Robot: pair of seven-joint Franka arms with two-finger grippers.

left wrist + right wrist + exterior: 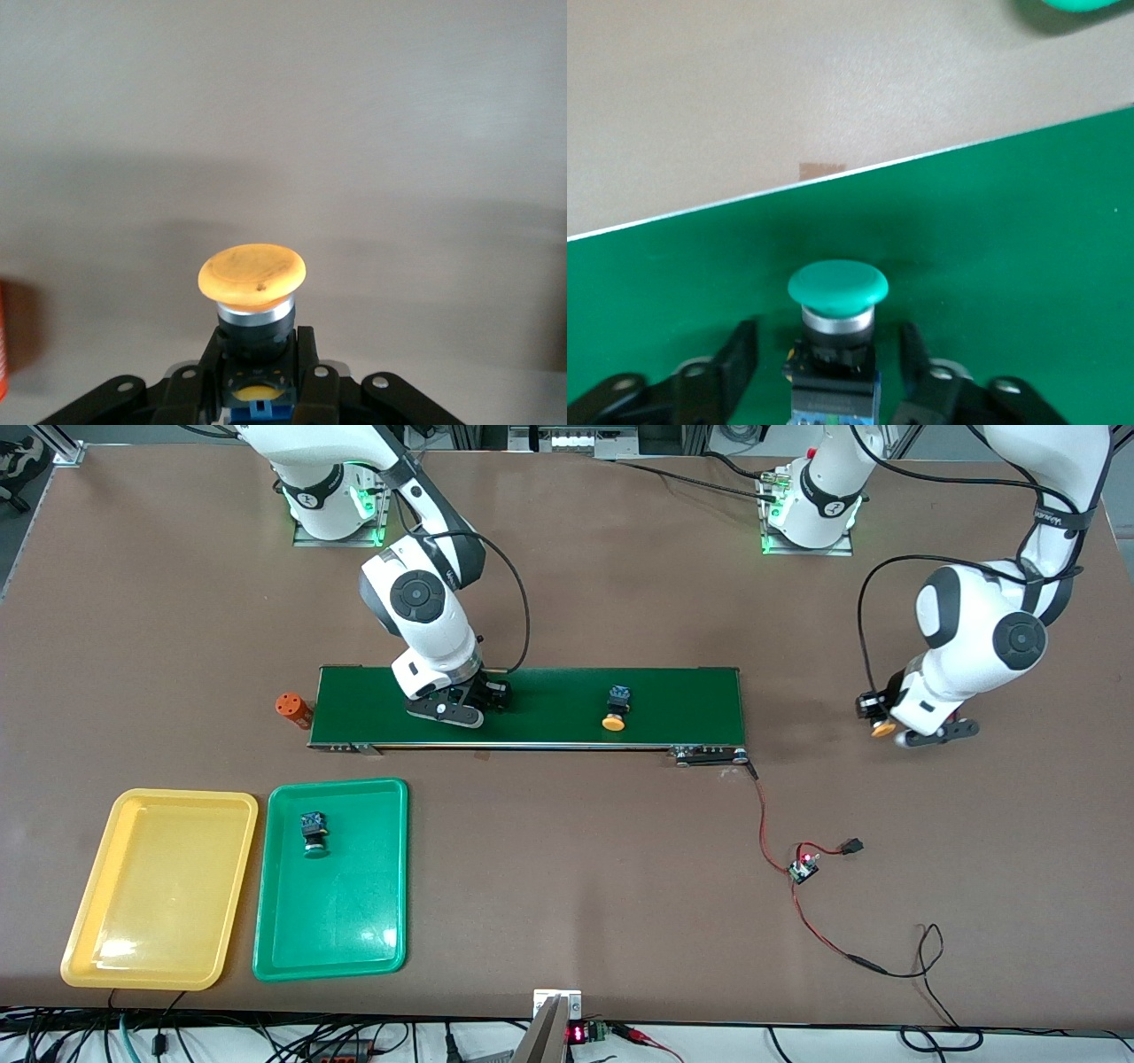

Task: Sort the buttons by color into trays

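Note:
My left gripper (257,347) is shut on an orange-capped button (253,276), and its fingers (213,359) press the black body. It hangs over the bare table (886,724) at the left arm's end. My right gripper (830,359) is low over the green belt (549,708) and stands open. Its fingers (741,354) flank a green-capped button (837,285) with a gap on each side. A second orange-capped button (615,709) lies on the belt's half toward the left arm. Another green-capped button (313,834) lies in the green tray (354,921). The yellow tray (159,886) beside it holds nothing.
An orange cylinder (292,708) stands off the belt's end toward the right arm. Red and black wires with a small circuit board (804,865) trail from the belt's other end toward the front camera.

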